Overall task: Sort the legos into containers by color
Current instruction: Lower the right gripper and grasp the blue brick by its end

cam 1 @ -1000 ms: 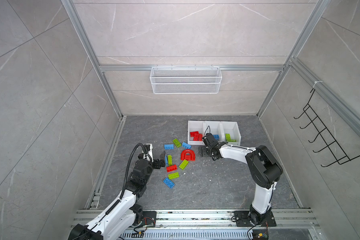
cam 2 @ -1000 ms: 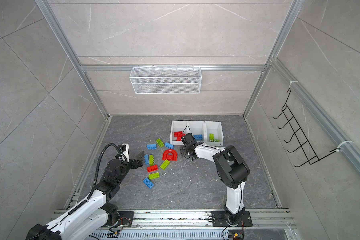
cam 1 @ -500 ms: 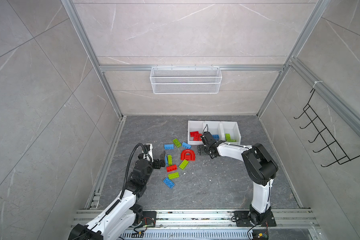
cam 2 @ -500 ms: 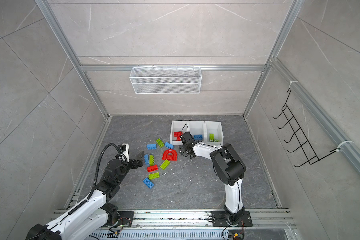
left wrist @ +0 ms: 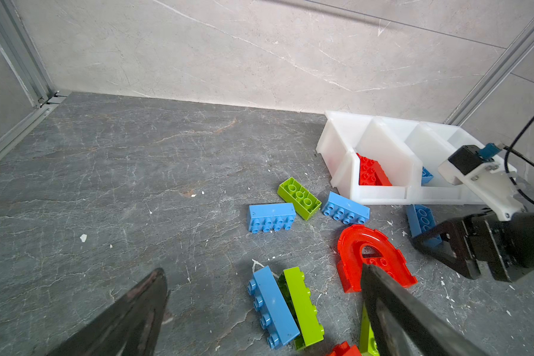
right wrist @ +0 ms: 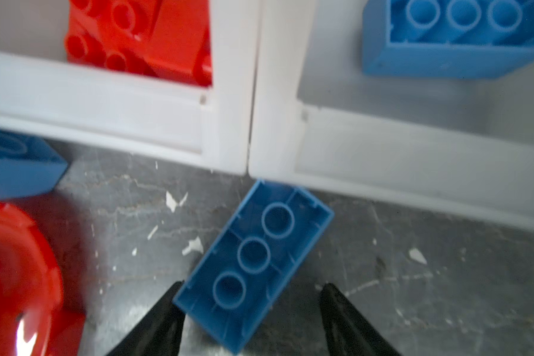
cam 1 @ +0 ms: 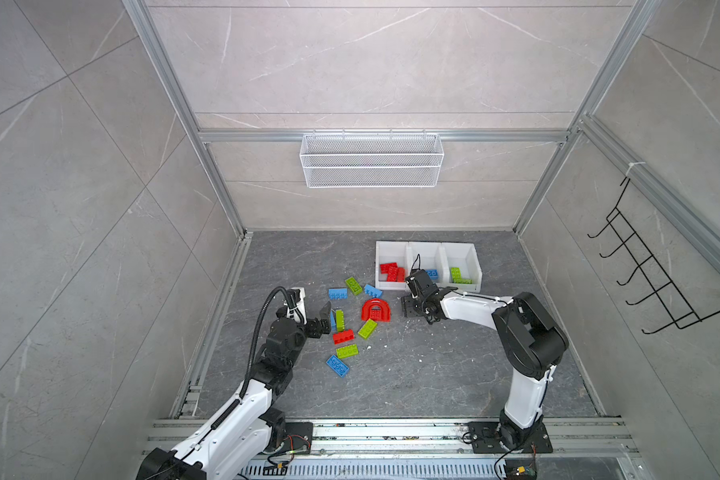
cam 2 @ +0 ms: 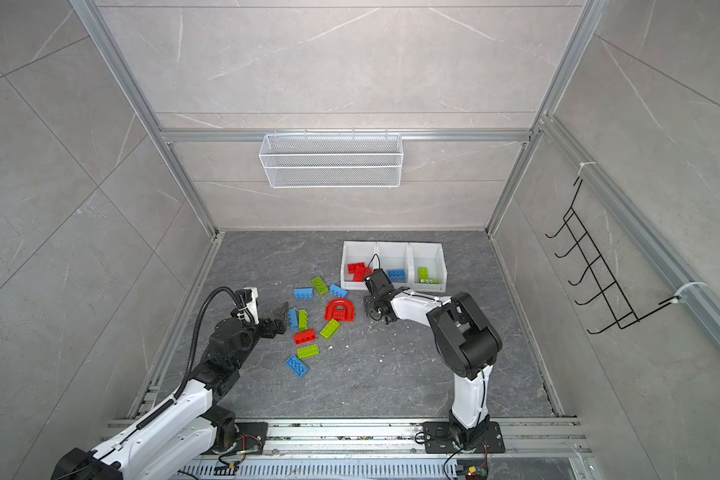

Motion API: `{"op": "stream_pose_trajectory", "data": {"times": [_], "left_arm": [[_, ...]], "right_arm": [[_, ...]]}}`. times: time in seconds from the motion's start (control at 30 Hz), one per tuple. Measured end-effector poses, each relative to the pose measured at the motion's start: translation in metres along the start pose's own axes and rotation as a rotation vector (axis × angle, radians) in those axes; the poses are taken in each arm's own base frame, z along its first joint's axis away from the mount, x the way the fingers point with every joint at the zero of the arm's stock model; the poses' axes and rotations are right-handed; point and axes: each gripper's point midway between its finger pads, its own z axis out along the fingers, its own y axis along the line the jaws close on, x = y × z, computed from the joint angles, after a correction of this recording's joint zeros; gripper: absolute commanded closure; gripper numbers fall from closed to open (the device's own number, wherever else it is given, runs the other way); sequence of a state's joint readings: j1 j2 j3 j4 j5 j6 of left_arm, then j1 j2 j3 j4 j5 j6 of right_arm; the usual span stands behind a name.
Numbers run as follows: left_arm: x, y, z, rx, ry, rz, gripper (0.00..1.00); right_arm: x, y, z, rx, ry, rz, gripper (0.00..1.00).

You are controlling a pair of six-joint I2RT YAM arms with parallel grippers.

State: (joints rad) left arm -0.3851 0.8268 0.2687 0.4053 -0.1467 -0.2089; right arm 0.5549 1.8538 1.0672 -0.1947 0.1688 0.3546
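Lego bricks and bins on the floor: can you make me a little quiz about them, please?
1. Fill in: in both top views, the rightmost white bin holds only ___ bricks.
2. True or false: the red arch lies inside a bin.
3. The upside-down blue brick between the right end effector's fingers lies: A in the middle bin; B on the floor beside the bins; C on the arch.
Key: 1 green; 2 false; 3 B.
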Motion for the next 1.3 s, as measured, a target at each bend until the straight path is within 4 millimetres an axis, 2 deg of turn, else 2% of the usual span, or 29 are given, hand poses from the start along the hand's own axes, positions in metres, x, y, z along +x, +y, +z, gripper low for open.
{"op": "stream_pose_trajectory", "data": {"times": [0.2,0.3,0.4,0.63,0.83,0.97,1.3], "left_arm": [[-0.003,0.0,-0.001,0.002,-0.009,-0.001,0.0],[-0.003,0.0,-0.001,0.002,-0.009,-0.001,0.0],[-0.003,-0.001,-0.002,0.003,-0.011,-0.001,0.0],[-0.006,-0.001,-0.003,0.005,-0.023,-0.003,0.0],[-0.007,-0.001,-0.003,0.004,-0.023,-0.003,0.0],[-0.007,0.0,-0.003,0.002,-0.025,-0.004,0.0],[-0.01,0.0,-0.005,0.004,-0.037,-0.005,0.0]], "right_arm": [[0.022,-0.012,-0.032,-0.03,0.002,0.033,0.26],[0.016,-0.008,-0.042,-0.067,-0.02,0.045,0.26],[0.009,-0.003,-0.043,-0.083,-0.028,0.046,0.26],[-0.019,0.011,-0.024,-0.095,-0.034,0.062,0.23],[-0.021,0.014,0.006,-0.064,0.004,0.087,0.23],[-0.022,0.012,0.013,-0.041,0.004,0.098,0.25],[-0.022,-0.002,0.017,0.041,-0.011,0.111,0.46]]}}
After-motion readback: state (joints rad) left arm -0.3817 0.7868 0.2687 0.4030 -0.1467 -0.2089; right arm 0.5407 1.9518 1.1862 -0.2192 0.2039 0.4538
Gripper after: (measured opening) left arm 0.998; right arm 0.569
